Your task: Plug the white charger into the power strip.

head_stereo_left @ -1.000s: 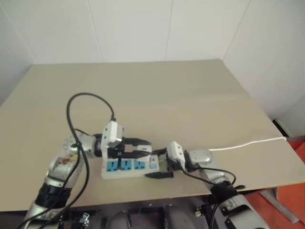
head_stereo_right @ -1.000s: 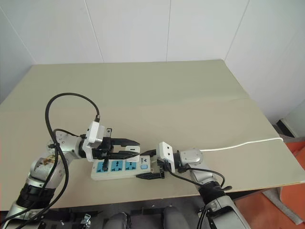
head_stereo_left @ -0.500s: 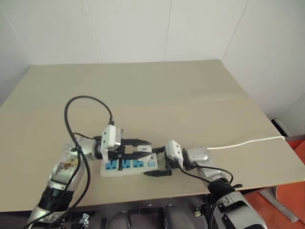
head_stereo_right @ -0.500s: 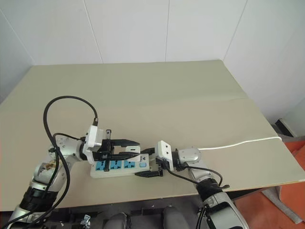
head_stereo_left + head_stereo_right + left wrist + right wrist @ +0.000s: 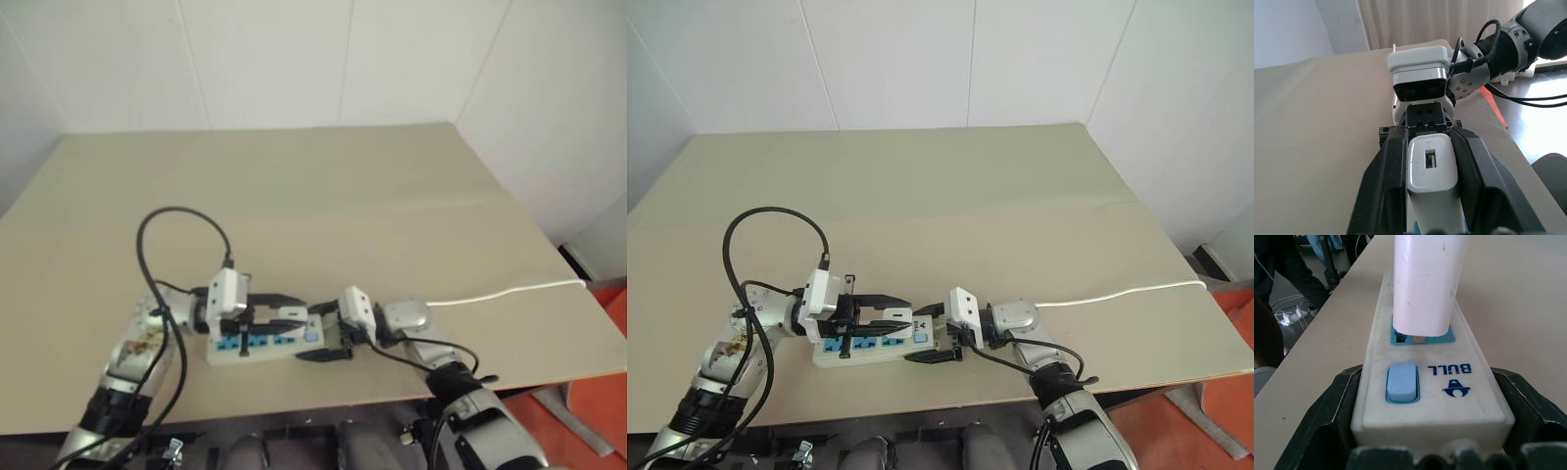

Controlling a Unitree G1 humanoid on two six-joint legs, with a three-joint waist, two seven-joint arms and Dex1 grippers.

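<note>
Right wrist view shows the white charger [image 5: 1426, 281], pinched by the left pincer [image 5: 1431, 196], hovering prongs-first at the socket beside the switch while the right pincer [image 5: 1432, 423] clamps the power strip [image 5: 1430, 396] on the table [image 5: 392, 196]; tilted prongs could jam.

Left arm [image 5: 725, 357] showing silver metal segments, black band lower down, worn orange-brown sticker on forearm. Thick black cable [image 5: 764, 245] looping up from it to white boxy camera housing [image 5: 818, 292] at wrist. Left gripper [image 5: 884, 311] showing two black fingers. Right arm [image 5: 1058, 392] showing silver-grey rounded joint, black cuff, thin black cables; white boxy housing at wrist, black screws visible. Right gripper [image 5: 931, 335] showing black fingers.
</note>
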